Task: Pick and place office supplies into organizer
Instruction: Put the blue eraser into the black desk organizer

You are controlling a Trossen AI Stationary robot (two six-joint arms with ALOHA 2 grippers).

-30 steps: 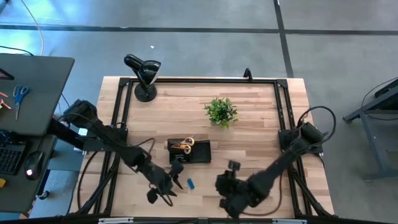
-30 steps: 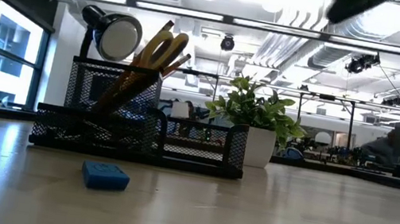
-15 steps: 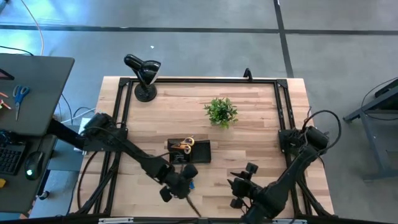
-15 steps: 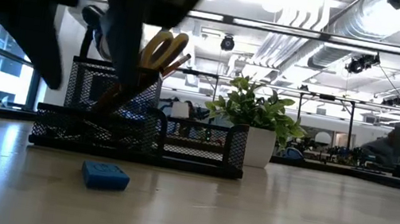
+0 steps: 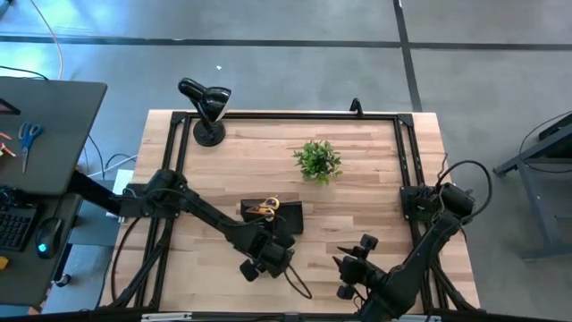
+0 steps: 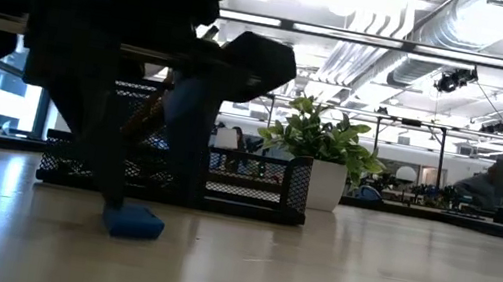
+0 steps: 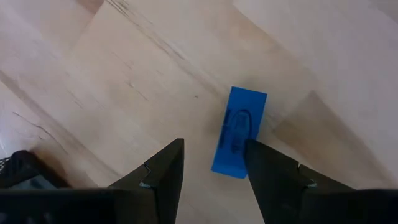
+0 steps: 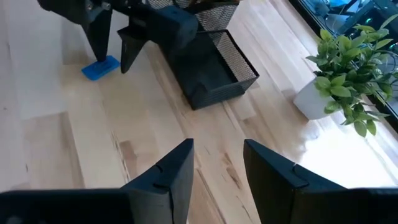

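The fingers of the left gripper (image 7: 211,171) are held spread, one tip at the near end of the blue eraser (image 7: 239,131) and the other on bare wood beside it; no pinch is yet made. The eraser lies flat on the table (image 5: 357,201), just in front of the organizer (image 5: 288,217).

The right gripper (image 8: 217,165) is held clear near the table's front edge, its fingers apart and empty.

Progress is judged as advanced: yellow-handled scissors (image 5: 263,210) and pencils are already standing in the organizer, and the eraser is the only loose supply seen.

The surface is light wood planking with a black frame. A potted plant (image 5: 317,161) and a lamp (image 5: 206,107) stand behind the organizer. An open office is seen beyond.
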